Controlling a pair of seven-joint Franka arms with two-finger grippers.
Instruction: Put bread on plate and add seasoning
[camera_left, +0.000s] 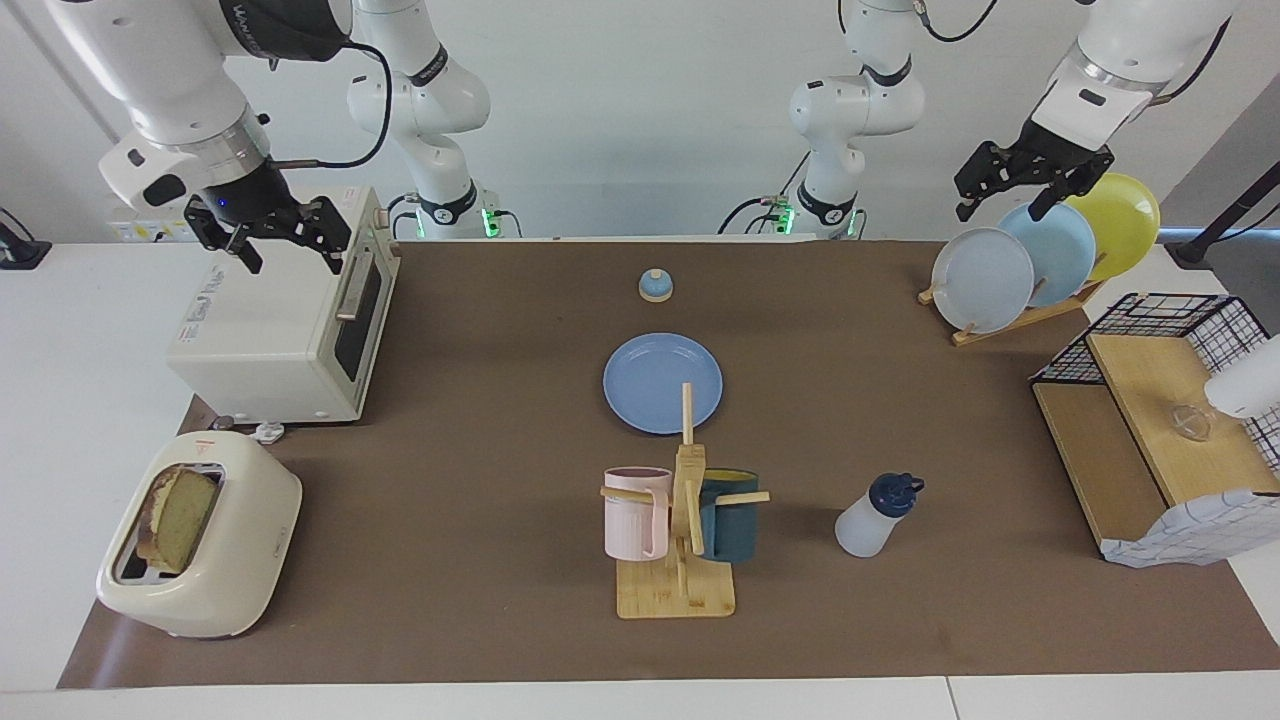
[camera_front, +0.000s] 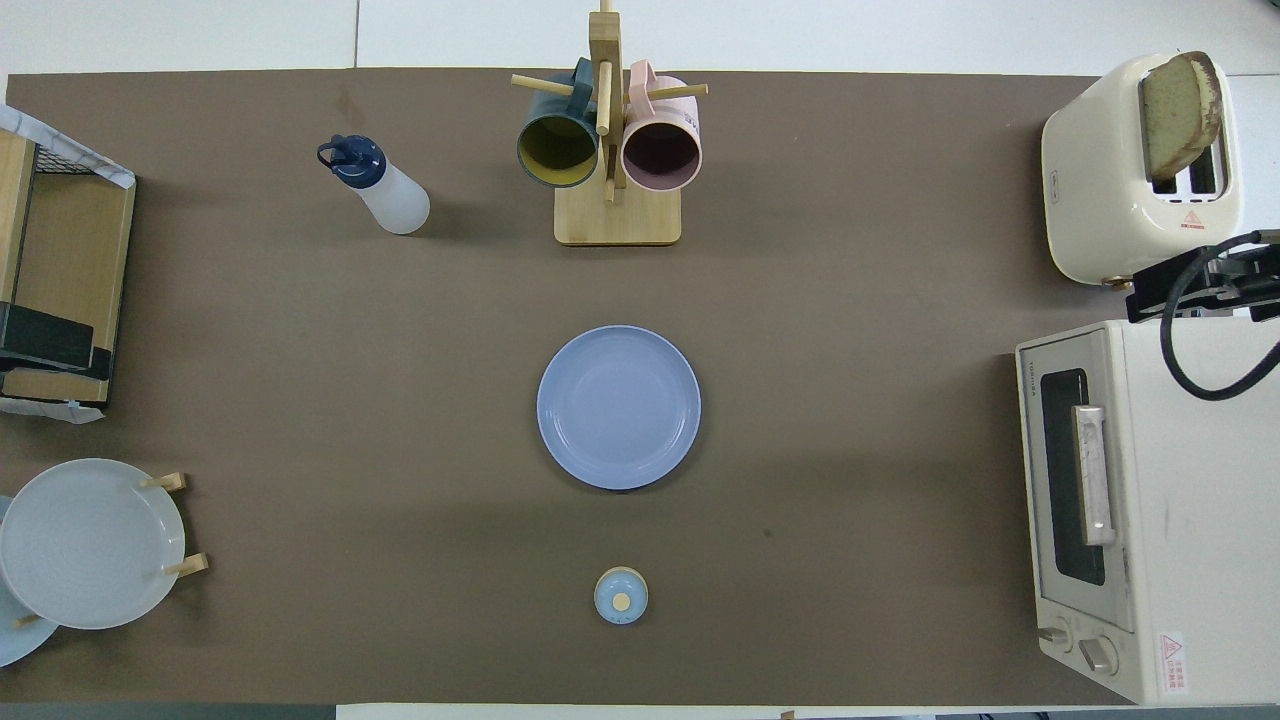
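Note:
The bread (camera_left: 180, 515) (camera_front: 1180, 110) stands upright in a slot of the cream toaster (camera_left: 235, 560) at the right arm's end of the table. The plate (camera_left: 662, 383) (camera_front: 619, 407), round and blue, lies bare at the middle of the brown mat. The seasoning (camera_left: 878, 515) (camera_front: 380, 185), a white bottle with a navy cap, stands upright farther from the robots than the plate, toward the left arm's end. My right gripper (camera_left: 292, 262) hangs open over the white toaster oven (camera_left: 270, 330). My left gripper (camera_left: 1003, 208) hangs open above the plate rack (camera_left: 1040, 250). Neither holds anything.
A wooden mug tree (camera_left: 685, 520) with a pink and a dark teal mug stands just farther from the robots than the plate. A small blue-topped bell (camera_left: 655, 286) sits nearer to the robots. A wire-and-wood shelf (camera_left: 1150, 420) stands at the left arm's end.

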